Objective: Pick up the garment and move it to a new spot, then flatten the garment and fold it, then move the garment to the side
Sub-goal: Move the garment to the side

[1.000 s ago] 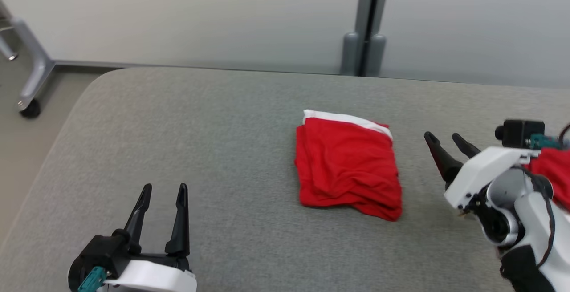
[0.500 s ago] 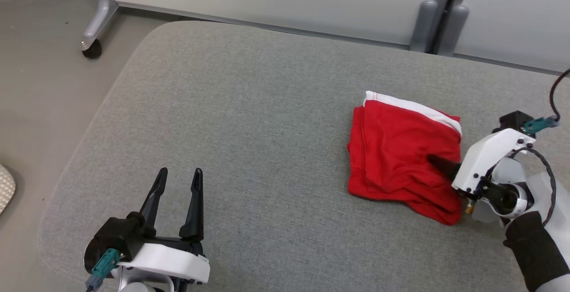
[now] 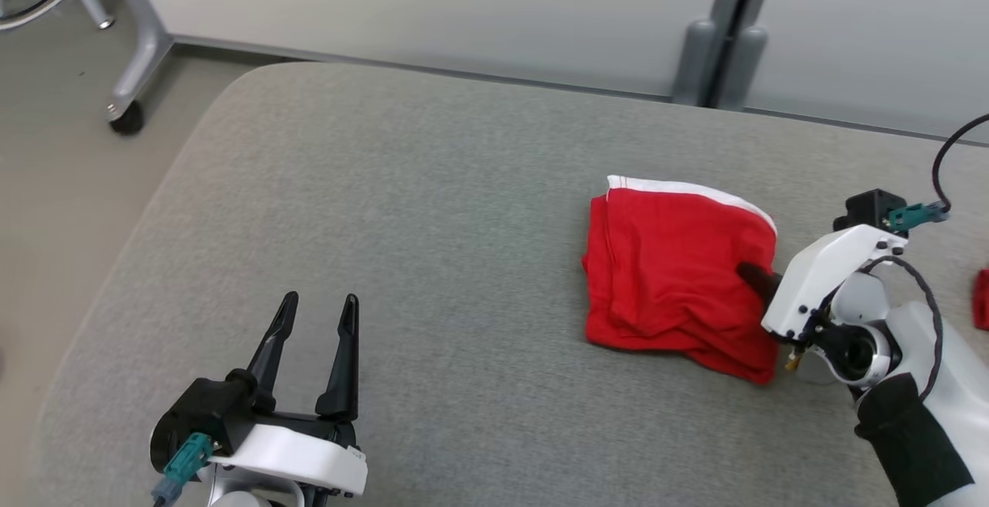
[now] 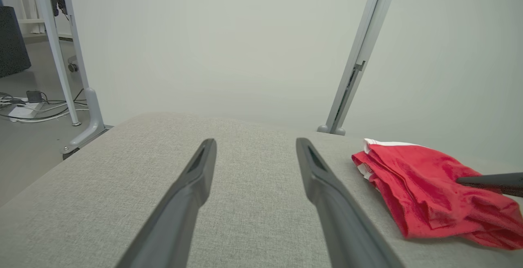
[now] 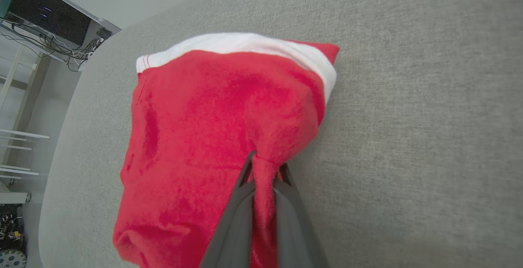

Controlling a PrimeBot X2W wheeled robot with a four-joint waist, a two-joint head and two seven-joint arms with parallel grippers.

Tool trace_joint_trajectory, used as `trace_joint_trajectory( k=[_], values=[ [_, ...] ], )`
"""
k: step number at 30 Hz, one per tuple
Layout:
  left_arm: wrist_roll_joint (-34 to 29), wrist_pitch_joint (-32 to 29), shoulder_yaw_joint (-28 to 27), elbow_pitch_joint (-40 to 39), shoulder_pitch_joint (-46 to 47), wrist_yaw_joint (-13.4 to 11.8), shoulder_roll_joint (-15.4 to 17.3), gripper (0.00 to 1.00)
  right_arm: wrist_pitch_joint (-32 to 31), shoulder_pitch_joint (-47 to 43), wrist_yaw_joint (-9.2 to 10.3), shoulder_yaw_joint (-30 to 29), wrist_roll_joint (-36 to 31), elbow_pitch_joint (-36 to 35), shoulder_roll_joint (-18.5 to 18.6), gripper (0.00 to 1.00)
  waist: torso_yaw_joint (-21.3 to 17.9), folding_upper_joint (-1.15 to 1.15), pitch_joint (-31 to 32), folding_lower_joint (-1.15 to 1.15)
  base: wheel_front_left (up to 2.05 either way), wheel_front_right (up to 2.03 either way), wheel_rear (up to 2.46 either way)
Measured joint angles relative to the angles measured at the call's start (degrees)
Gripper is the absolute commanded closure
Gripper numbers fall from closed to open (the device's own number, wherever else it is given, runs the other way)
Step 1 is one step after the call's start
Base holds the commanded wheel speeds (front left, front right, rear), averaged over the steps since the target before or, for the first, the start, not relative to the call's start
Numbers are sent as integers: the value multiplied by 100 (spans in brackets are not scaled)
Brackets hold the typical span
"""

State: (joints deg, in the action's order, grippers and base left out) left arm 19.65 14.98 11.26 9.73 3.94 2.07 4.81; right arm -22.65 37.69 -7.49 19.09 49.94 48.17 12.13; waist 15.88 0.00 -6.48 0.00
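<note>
The garment (image 3: 672, 260), red with a white band along its far edge, lies folded on the right half of the grey tabletop (image 3: 425, 221), nearer the middle than the right side. The right arm (image 3: 888, 321) comes in from the lower right corner of the head view, its white wrist turned so that the dark fingers (image 3: 753, 279) point left and slightly away from the robot, low over the cloth. The right jaws are closed on the garment's right edge: in the right wrist view the two fingers (image 5: 241, 202) stand almost together with a ridge of red cloth (image 5: 204, 117) pinched up between them, while the rest of the garment rests flat. The left arm (image 3: 263, 453) sits at the lower left, well apart from the garment, wrist level and fingers (image 3: 340, 360) pointing away from the robot over bare tabletop. The left jaws stand wide apart and hold nothing. In the left wrist view its own fingers (image 4: 192, 186) frame empty grey surface, with the garment (image 4: 425, 186) off to the right and a right finger (image 4: 490, 179) lying across it.
</note>
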Motion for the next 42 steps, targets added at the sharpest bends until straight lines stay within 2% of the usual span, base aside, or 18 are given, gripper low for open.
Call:
trace_joint_trajectory(
  k=[8,17,22,29,34,38,42],
  values=[
    [-66,1,131,-20,-14,122,25,0,167,-257,0,488,164,-469,83,100,-702,0,182,0,0,0,0],
    [-108,-18,460,43,63,223,-7,0,269,-339,0,882,457,-987,450,100,-1891,0,267,0,0,0,0],
    [-200,-125,646,21,278,263,-4,0,311,-127,0,1218,505,-1221,814,100,-2411,0,128,0,0,0,0],
    [-305,-333,805,-60,598,294,88,0,501,710,0,1947,672,-1577,1515,100,-2610,0,-448,0,0,0,0],
    [-350,-423,890,-123,747,313,138,0,508,1276,0,2586,694,-1612,2209,100,-2583,0,-799,0,0,0,0],
    [-369,-475,903,-177,816,313,179,0,525,1751,-1,3071,504,-1436,2653,100,-2524,0,-996,0,0,0,0],
    [-387,-495,932,-219,865,305,199,0,682,2115,-1,3512,43,-844,2852,100,-2455,0,-1146,0,0,0,0]
  ],
)
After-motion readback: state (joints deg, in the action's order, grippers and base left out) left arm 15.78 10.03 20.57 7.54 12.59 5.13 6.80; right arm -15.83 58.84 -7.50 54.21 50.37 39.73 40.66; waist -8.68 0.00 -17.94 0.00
